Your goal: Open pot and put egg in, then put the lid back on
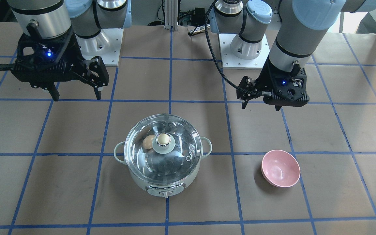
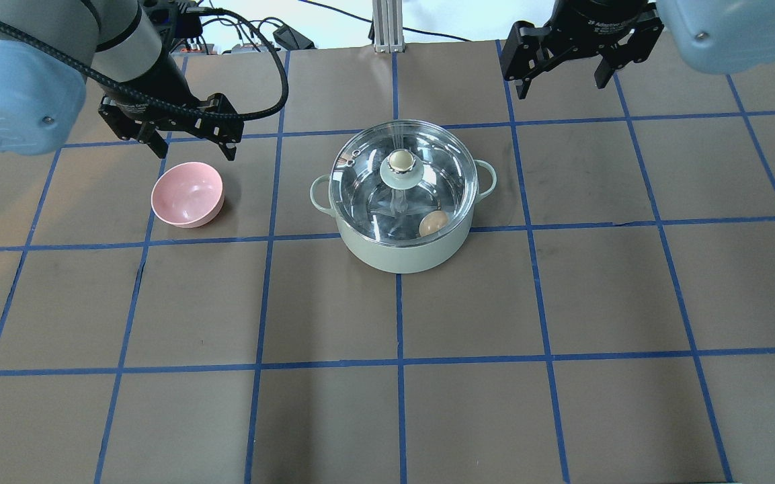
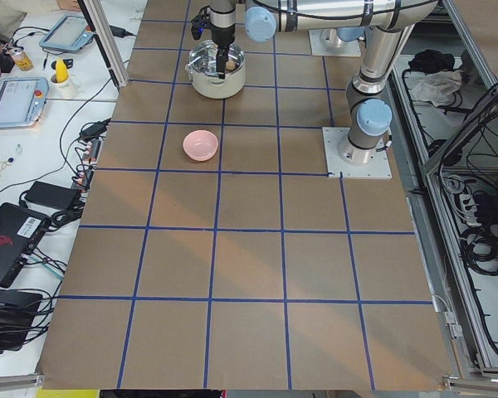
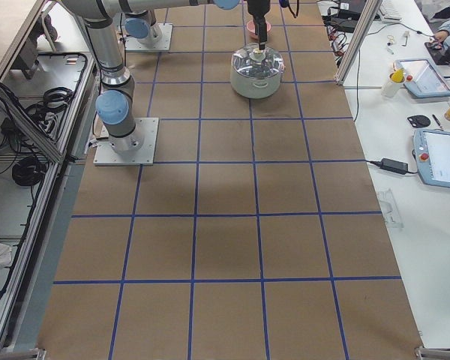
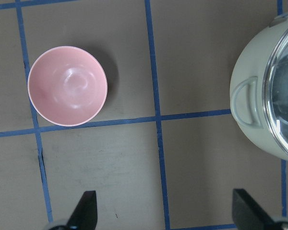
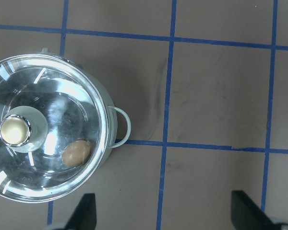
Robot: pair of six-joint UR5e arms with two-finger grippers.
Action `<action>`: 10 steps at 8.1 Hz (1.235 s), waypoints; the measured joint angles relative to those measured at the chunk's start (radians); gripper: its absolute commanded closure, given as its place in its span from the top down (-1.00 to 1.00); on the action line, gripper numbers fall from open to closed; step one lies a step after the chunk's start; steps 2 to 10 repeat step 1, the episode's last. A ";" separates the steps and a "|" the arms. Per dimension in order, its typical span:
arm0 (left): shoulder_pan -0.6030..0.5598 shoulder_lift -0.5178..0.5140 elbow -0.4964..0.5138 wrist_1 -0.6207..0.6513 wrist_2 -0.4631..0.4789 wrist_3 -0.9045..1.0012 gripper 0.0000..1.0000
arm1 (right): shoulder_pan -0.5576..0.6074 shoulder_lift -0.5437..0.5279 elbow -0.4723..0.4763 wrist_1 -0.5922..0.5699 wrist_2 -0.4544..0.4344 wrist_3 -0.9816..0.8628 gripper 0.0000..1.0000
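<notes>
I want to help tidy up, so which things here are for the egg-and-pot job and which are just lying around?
For the job:
the pot
the lid, sitting on the pot
the egg, inside the pot under the lid

Just lying about:
the pink bowl, empty, standing apart from the pot

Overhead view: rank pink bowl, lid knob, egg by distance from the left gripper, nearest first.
From the left gripper:
1. pink bowl, right by it, on the robot's left.
2. lid knob, mid-table, on top of the pot.
3. egg, inside the pot, on its right, robot-facing side.
</notes>
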 measured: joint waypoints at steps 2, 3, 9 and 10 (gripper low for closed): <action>0.000 0.001 -0.006 0.002 0.000 0.001 1.00 | 0.000 0.000 0.000 -0.001 0.002 0.000 1.00; 0.000 0.001 -0.006 0.002 0.000 0.001 1.00 | 0.000 0.000 0.000 -0.001 0.002 0.000 1.00; 0.000 0.001 -0.006 0.002 0.000 0.001 1.00 | 0.000 0.000 0.000 -0.001 0.002 0.000 1.00; 0.000 0.001 -0.006 0.002 0.000 0.001 1.00 | 0.000 0.000 0.000 -0.001 0.002 0.000 1.00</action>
